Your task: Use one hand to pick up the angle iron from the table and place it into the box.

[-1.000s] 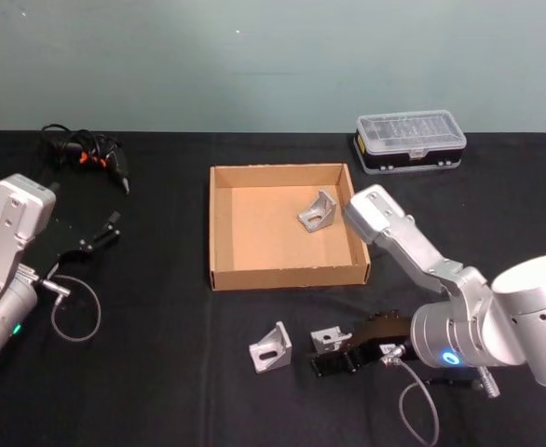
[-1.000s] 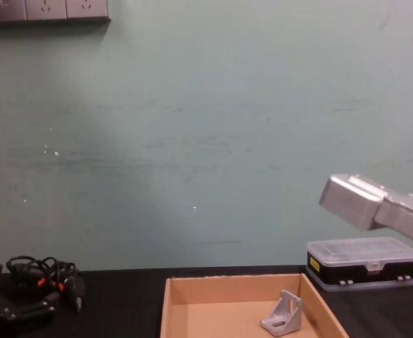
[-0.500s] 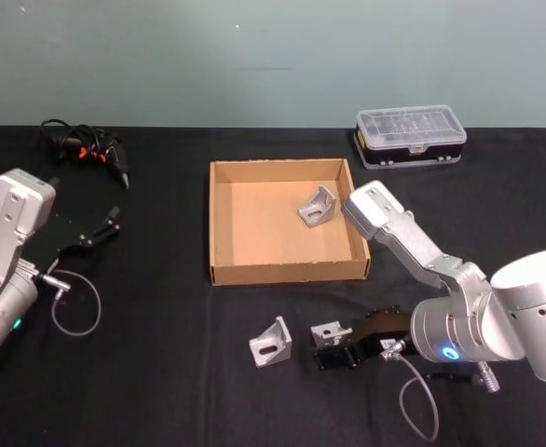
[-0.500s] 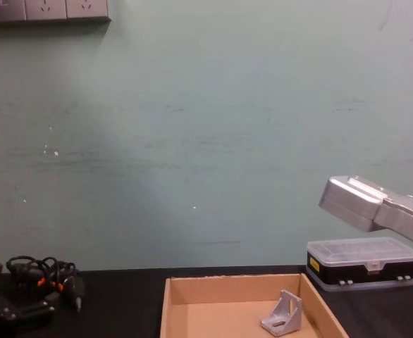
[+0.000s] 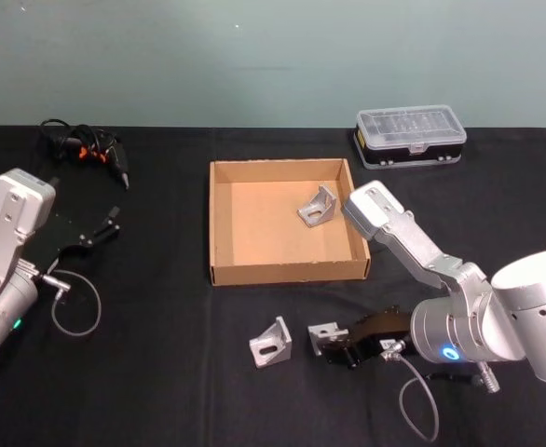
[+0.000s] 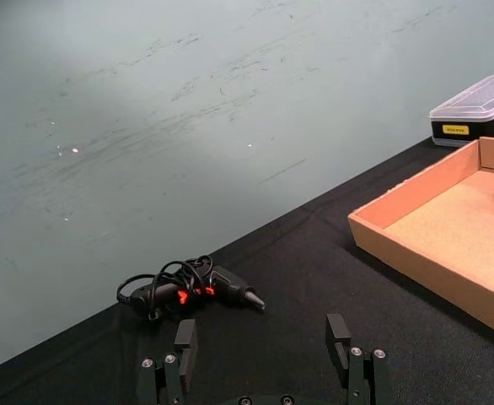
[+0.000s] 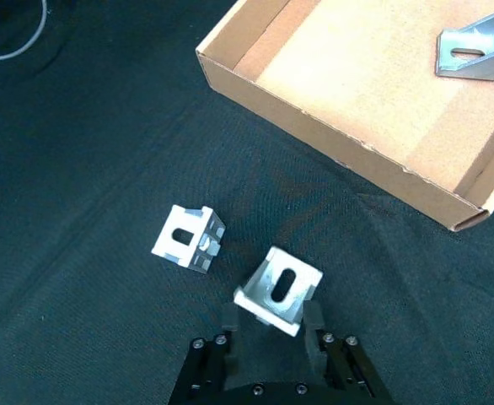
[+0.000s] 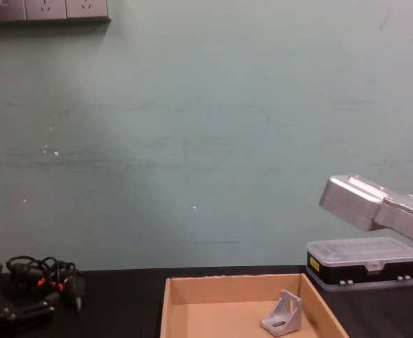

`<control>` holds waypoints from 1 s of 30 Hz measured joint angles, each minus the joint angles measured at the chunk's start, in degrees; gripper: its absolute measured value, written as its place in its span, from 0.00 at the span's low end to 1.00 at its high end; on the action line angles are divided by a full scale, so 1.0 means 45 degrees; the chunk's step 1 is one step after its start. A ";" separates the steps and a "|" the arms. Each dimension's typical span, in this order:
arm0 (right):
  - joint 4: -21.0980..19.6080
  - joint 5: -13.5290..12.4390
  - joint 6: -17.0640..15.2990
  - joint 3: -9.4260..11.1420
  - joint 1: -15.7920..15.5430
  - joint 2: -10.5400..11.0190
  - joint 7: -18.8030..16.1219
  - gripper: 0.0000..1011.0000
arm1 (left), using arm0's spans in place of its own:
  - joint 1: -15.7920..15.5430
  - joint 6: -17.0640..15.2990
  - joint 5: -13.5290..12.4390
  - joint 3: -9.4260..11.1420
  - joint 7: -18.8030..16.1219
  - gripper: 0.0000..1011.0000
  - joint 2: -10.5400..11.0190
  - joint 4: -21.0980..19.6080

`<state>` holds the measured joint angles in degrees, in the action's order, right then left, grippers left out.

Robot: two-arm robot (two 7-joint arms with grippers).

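While the left gripper (image 5: 108, 228) hangs idle and wide open over the left side of the tabletop (image 5: 161, 391), the right gripper (image 5: 340, 343) is drawn in narrow around an angle iron (image 5: 326, 332). It holds the part just in front of the box (image 5: 282, 276), with its two black fingers (image 7: 314, 325) against the part's sides. The held piece is a small silver-grey bracket, tilted in the grip, and the right wrist view shows one face with an oval slot turned up toward the camera. Whether its lower edge touches the tabletop cannot be told. A second angle iron (image 5: 270, 344) of the same make lies on the tabletop just beside it, on the robot's left, apart from the fingers. A third angle iron (image 5: 318, 208) sits inside the box near the far right corner. A blue ring light (image 5: 450, 355) glows on the silver-grey right arm in the head view. The chest view takes in the box's far end from the side, with the third bracket standing upright and a black case with a clear lid (image 5: 409, 138) behind it to the right. The left wrist view shows its own fingers spread over bare black surface, with a bundle of black cable and a tool (image 5: 87, 149) lying beyond them by the wall.
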<state>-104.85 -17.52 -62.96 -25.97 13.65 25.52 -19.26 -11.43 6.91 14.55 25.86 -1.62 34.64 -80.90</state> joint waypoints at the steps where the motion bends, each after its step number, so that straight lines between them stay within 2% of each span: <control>1: -0.0002 -0.0002 0.0002 0.0000 0.0000 0.0002 -0.0002 0.44 | 0.0000 0.0000 0.0000 -0.0001 -0.0001 0.99 0.0000 0.0001; 5: -0.0006 -0.0005 0.0007 0.0000 0.0000 0.0006 -0.0006 0.36 | 0.0000 0.0000 0.0000 0.0000 0.0000 0.99 0.0000 0.0001; 6: -0.0009 -0.0007 0.0009 -0.0001 0.0000 0.0008 -0.0008 0.30 | 0.0000 0.0000 0.0000 -0.0001 0.0000 0.99 0.0000 0.0001; 7: -0.0009 -0.0007 0.0009 -0.0001 0.0000 0.0008 -0.0008 0.30 | 0.0000 0.0000 0.0000 0.0000 -0.0001 0.99 0.0000 0.0000; 11: -0.0012 -0.0013 0.0016 0.0000 0.0000 0.0013 -0.0012 0.17 | 0.0000 0.0000 0.0000 0.0000 0.0000 0.99 0.0000 0.0000; 12: -0.0012 -0.0014 0.0017 -0.0001 0.0000 0.0014 -0.0012 0.11 | 0.0000 0.0000 0.0001 -0.0001 0.0000 0.99 0.0000 0.0001; 14: -0.0011 -0.0015 0.0018 0.0000 -0.0001 0.0014 -0.0012 0.08 | 0.0000 0.0000 0.0000 0.0000 0.0000 0.99 0.0000 0.0000; 17: -0.0012 -0.0016 0.0018 -0.0001 0.0000 0.0014 -0.0012 0.05 | 0.0000 0.0000 0.0000 0.0000 0.0000 0.99 0.0000 0.0000; 28: -0.0011 -0.0015 0.0018 0.0000 0.0000 0.0014 -0.0013 0.05 | 0.0000 0.0000 0.0000 0.0000 0.0000 0.99 0.0000 0.0000; 30: -0.0170 0.0097 0.0204 0.0004 -0.0062 0.0060 -0.0042 0.05 | 0.0000 0.0000 0.0000 -0.0001 0.0000 0.99 0.0000 0.0001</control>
<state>-105.61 -17.09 -62.05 -25.95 13.37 25.79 -19.45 -11.43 6.91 14.55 25.86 -1.62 34.64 -80.90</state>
